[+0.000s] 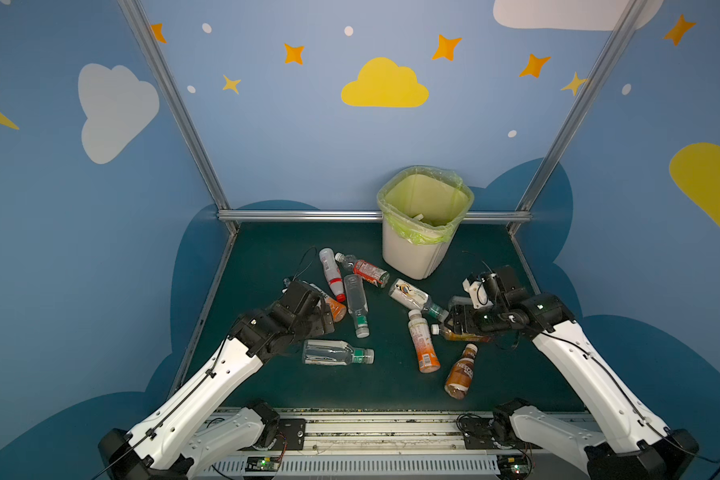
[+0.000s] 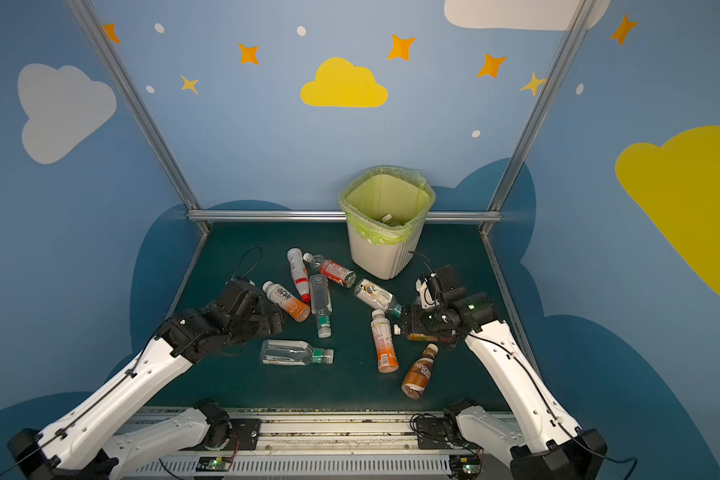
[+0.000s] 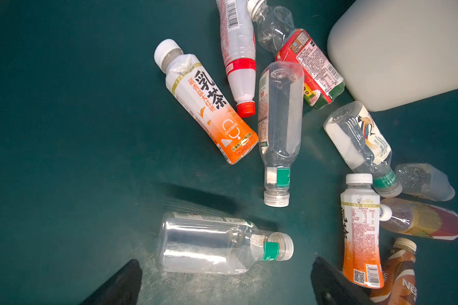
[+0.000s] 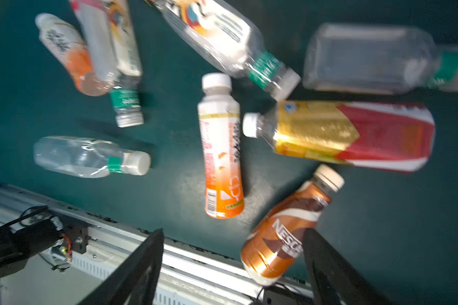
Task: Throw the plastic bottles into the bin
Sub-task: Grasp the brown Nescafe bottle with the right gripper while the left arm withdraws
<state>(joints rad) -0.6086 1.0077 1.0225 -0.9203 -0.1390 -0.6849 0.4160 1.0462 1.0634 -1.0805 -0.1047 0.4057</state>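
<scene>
Plastic bottles point(image 1: 356, 303) strewn flat across green table point(image 1: 267, 257) in front of white bin point(image 1: 412, 253). Left gripper point(image 3: 226, 264) spread wide, empty, near clear bottle point(image 3: 196, 245). Right gripper point(image 4: 233, 232) parted, empty, beside brown bottle point(image 4: 283, 232).

Bin point(image 1: 412, 257) upright at far edge of green mat point(image 1: 267, 249); bottles point(image 1: 356, 301) lie scattered before it; left arm point(image 1: 225, 370) and right arm point(image 1: 578, 365) low over them.

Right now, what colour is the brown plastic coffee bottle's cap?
The cap is cream; clearest in the right wrist view.
</scene>
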